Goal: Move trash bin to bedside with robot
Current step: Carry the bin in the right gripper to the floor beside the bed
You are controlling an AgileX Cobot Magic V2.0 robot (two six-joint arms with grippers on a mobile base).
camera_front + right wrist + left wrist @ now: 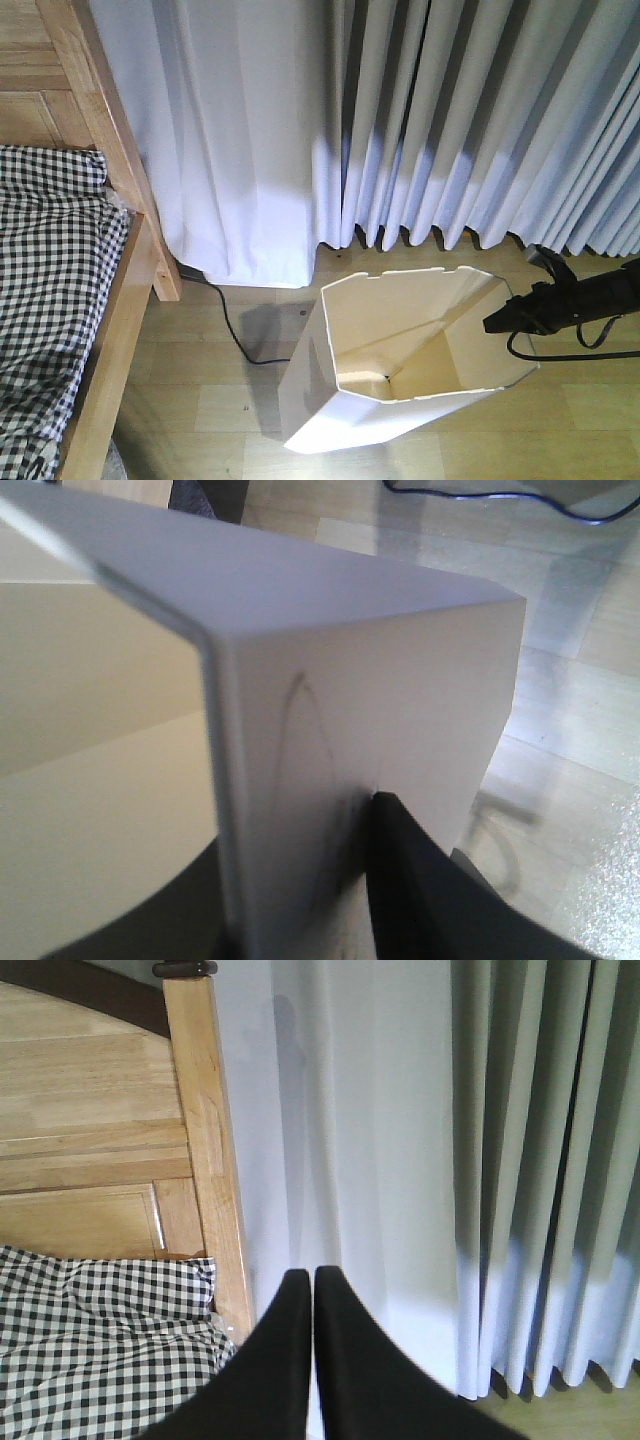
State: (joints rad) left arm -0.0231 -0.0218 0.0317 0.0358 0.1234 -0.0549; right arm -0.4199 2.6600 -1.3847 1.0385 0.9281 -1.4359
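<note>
Bright daylight glows through the curtain (250, 150) on my feeds; a soft shadow lies on the floor (200, 400) beside the trash bin (400, 420). My right wrist view is blurred, floor glaring.

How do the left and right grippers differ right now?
The left gripper is shut on nothing; the right gripper is clamped on the trash bin wall, one finger inside, one outside. The left gripper hangs in the air facing the curtain beside the bed; the right gripper sits at the bin's rim. Both have black fingers.
</note>
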